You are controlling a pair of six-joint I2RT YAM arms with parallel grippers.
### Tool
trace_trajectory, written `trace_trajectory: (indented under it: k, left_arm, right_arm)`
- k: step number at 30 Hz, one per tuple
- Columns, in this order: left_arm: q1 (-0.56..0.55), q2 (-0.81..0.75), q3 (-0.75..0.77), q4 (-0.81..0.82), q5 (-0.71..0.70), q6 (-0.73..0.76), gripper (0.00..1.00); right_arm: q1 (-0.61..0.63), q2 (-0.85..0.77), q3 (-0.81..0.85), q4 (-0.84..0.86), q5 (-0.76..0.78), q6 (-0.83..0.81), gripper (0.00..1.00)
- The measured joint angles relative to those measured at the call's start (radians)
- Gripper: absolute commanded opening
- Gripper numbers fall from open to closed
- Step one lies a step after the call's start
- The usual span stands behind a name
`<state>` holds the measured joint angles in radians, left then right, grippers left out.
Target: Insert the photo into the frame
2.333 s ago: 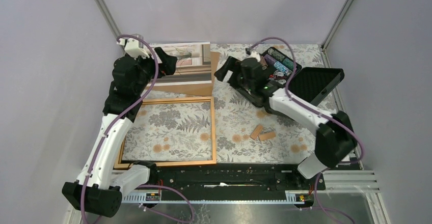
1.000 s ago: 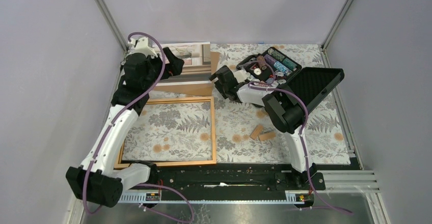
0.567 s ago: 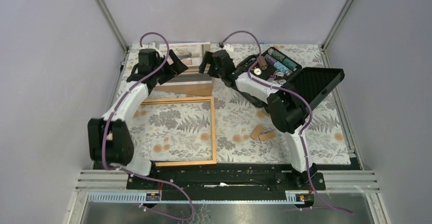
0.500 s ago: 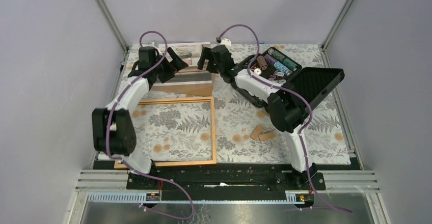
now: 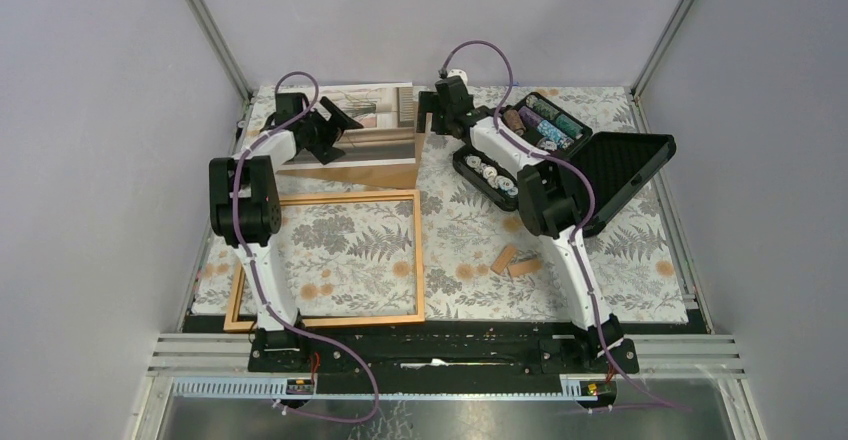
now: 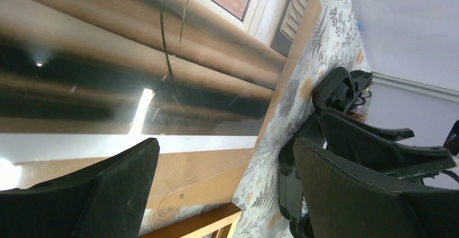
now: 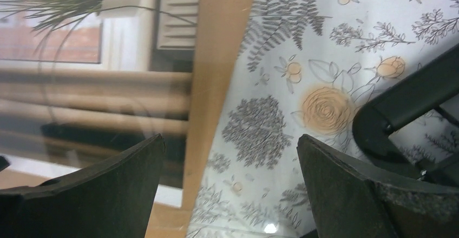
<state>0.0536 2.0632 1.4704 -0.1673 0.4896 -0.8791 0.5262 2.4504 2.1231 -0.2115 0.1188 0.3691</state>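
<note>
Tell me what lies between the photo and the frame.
The brown backing board under the photo sticks out toward the frame, then a thin strip of floral cloth; the top view shows it.

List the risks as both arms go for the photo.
1. The photo lies flat on a brown backing board; the open left end effector may pinch the board too.
2. The right end effector sits at the photo's edge, with an open black case beside its arm; a swing could knock it.
3. Two grips on thin paper may crease it.
</note>
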Motion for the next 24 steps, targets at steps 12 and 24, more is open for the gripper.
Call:
trace_trajectory:
  k: [12,24]
  left_arm:
    - [0.008,0.111,0.090,-0.063,-0.046,0.075,0.99]
    - [0.033,0.112,0.056,-0.008,-0.015,0.016,0.99]
  right_arm:
    - [-0.003,0.135,0.183,-0.047,0.019,-0.010,1.00]
    - [-0.006,0.184,0.218,-0.048,0.016,-0.015,1.00]
